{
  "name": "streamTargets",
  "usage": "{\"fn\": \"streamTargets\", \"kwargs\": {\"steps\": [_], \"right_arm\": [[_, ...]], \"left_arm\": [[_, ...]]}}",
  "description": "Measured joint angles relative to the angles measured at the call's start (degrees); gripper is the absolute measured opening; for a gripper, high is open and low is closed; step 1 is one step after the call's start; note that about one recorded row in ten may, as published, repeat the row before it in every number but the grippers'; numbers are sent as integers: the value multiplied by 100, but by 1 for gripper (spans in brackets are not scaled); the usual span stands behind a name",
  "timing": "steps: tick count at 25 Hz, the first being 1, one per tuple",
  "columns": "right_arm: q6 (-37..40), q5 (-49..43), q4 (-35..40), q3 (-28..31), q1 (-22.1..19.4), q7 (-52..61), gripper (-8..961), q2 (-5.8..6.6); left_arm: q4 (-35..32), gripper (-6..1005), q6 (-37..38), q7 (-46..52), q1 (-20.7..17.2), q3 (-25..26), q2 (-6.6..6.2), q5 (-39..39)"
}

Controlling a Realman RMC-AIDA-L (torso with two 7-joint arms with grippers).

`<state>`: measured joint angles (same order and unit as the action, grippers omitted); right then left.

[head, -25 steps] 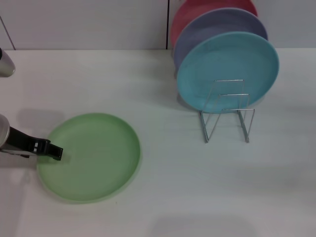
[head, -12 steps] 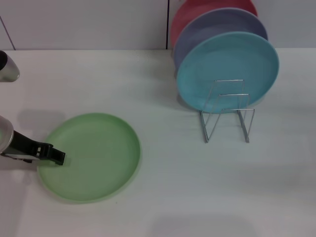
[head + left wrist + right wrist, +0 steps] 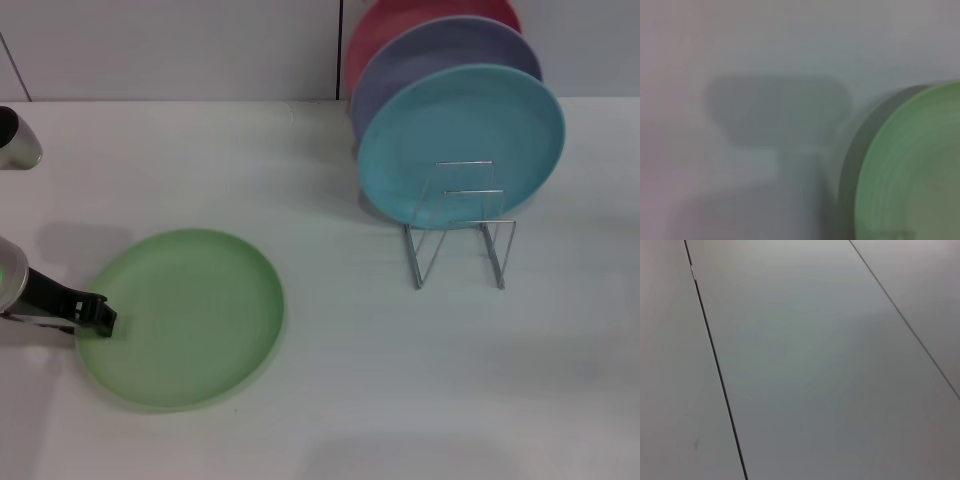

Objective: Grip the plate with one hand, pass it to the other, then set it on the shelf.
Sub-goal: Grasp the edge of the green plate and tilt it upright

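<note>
White table: left tool at green plate rim, grip cannot be told

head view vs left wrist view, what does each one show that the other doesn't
Only the head view shows the left gripper at the near-left rim of the green plate, and the wire rack farther right holding a blue plate, a lavender plate and a red plate on edge. Only the left wrist view shows, close up, the dark shadow along that plate's rim and a broad shadow on the table beside it. Both share the green plate and the white table. The right gripper appears in neither.
</note>
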<state>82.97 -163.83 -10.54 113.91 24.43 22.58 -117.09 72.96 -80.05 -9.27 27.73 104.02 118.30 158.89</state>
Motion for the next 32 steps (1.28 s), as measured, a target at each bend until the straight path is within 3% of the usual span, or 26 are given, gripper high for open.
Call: {"fn": "streamTargets", "kwargs": {"steps": [2, 8, 14, 19, 32], "right_arm": [[1, 0, 0, 0, 0, 0, 639, -1], [13, 0, 0, 0, -4, 0, 639, -5], [23, 0, 0, 0, -9, 1, 639, -14], [26, 1, 0, 0, -18, 6, 639, -15], [24, 1, 0, 0, -18, 6, 639, -25]], "left_arm": [[-1, 541, 0, 1, 1, 0, 0, 2], [-2, 280, -4, 3, 4, -1, 0, 3], [-2, 241, -4, 4, 5, -5, -5, 0], [-2, 92, -10, 1, 7, 1, -9, 1], [227, 58, 48, -48, -140, 20, -13, -42]]}}
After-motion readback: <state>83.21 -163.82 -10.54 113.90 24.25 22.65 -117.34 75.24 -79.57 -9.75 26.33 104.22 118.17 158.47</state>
